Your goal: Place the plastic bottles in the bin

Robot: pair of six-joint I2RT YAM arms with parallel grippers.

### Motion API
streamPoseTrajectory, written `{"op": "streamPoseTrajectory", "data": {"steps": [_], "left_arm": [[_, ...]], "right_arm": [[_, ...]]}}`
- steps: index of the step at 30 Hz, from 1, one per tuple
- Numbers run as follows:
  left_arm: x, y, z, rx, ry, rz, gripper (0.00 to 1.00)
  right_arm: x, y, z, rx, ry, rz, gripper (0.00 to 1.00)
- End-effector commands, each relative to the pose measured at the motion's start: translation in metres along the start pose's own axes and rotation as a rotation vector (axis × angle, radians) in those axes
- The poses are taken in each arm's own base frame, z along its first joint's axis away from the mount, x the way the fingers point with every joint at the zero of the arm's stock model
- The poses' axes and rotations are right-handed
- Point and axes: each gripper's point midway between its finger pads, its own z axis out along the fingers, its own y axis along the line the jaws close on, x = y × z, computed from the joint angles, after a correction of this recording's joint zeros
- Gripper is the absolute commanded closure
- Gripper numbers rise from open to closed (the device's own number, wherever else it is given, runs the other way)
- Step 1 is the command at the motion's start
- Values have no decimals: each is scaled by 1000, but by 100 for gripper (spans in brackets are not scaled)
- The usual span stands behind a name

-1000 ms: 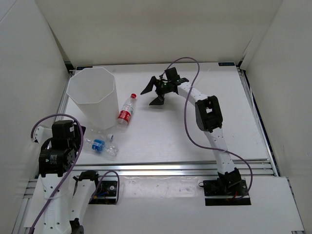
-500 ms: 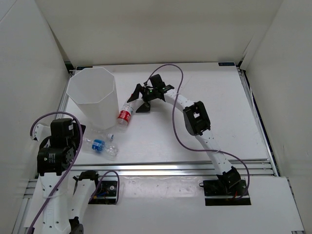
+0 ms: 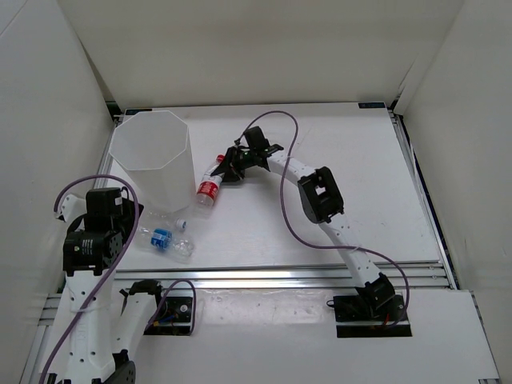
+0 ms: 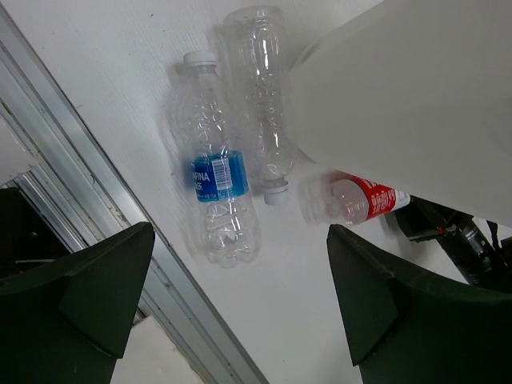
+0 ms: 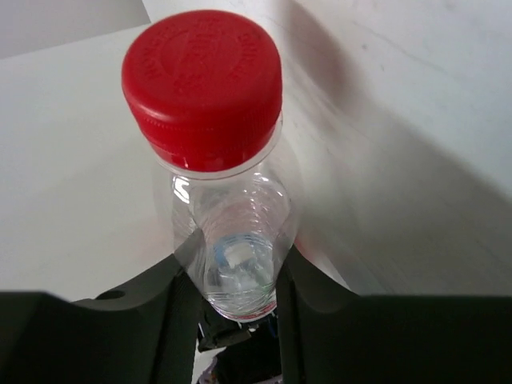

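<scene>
Red-capped bottle (image 5: 234, 200) lies on the tabletop (image 3: 280, 232) beside the bin (image 3: 152, 172) — right end effector (image 3: 227, 166) clenched on its upper end; left end effector (image 4: 238, 232) released above the blue-labelled bottle (image 4: 216, 180).

The left arm (image 3: 90, 248) is folded at the lower left of the top view. The left gripper (image 4: 240, 240) points down with its 2 fingers spread wide. The right arm (image 3: 320, 196) reaches to upper centre, and the right gripper (image 3: 227, 169) clamps the red-capped bottle (image 5: 232, 232) between its 2 fingers.

Two white-shelled arms here, left arm (image 3: 90, 250) and right arm (image 3: 322, 194), both with boxy black joint housings, a looping purple cable (image 3: 94, 178) apiece, and matte black wedge fingers (image 4: 80, 304) on the left gripper (image 4: 240, 272).
</scene>
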Motion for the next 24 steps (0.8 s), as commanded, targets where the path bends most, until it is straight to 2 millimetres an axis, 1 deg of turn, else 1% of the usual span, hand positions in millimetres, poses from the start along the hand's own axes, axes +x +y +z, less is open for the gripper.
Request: {"op": "streamPoseTrajectory", "data": {"steps": [1, 2, 3, 4, 5, 6, 7, 8, 9, 10, 11, 12, 13, 14, 15, 16, 17, 18, 19, 20, 21, 22, 23, 24], "left_arm": [[0, 14, -3, -54, -1, 39, 0], [-3, 12, -3, -51, -14, 21, 0], [-2, 11, -2, -43, -19, 8, 0], [0, 13, 1, -53, -14, -2, 0], [-4, 11, -1, -36, -35, -22, 0], [-4, 8, 2, -28, -40, -37, 0], [-4, 8, 2, -22, -43, -49, 0], [-6, 6, 3, -19, -57, -73, 0], [-8, 4, 1, -3, -65, -82, 0], [-8, 2, 4, 2, -68, -99, 0], [-7, 2, 6, 6, -70, -111, 0], [-6, 1, 8, 10, -71, -113, 0], [0, 2, 14, 4, -56, -107, 0], [2, 0, 17, 8, -48, -107, 0], [5, -1, 19, 14, -39, -107, 0], [13, 0, 22, 13, -6, -99, 0], [16, -1, 22, 19, 8, -99, 0], [19, -2, 24, 23, 22, -98, 0], [22, -3, 25, 21, 35, -95, 0], [27, -2, 27, 17, 52, -90, 0], [27, -1, 29, 10, 56, -71, 0], [31, 1, 30, 5, 69, -49, 0], [37, 1, 33, 13, 91, -31, 0], [38, 1, 35, 5, 96, -18, 0]], "right_arm": [[-5, -15, -30, 83, -30, 8, 80], [-2, -10, -35, 91, -35, -16, 82], [-2, 13, -56, 75, -57, -60, 83], [1, 8, -68, 92, -57, -83, 85], [5, 15, -81, 99, -58, -95, 90], [17, 50, -101, 73, -77, -163, 90], [13, 57, -120, 80, -113, -176, 90], [26, 97, -142, 41, -144, -248, 92], [25, 111, -158, 27, -178, -270, 92], [27, 129, -168, 19, -212, -300, 94], [32, 176, -191, -29, -277, -388, 96], [31, 193, -200, -41, -311, -418, 96], [35, 216, -212, -74, -344, -448, 96], [36, 235, -220, -105, -378, -478, 96], [39, 265, -233, -168, -419, -544, 99], [42, 278, -240, -196, -444, -544, 100], [40, 284, -243, -204, -469, -543, 100], [37, 295, -252, -218, -523, -569, 100], [39, 300, -249, -230, -530, -586, 100], [38, 307, -254, -238, -557, -611, 100], [50, 317, -244, -247, -556, -674, 100], [56, 330, -244, -266, -580, -743, 100], [57, 341, -243, -263, -639, -790, 100], [61, 348, -237, -269, -665, -844, 100]]}}
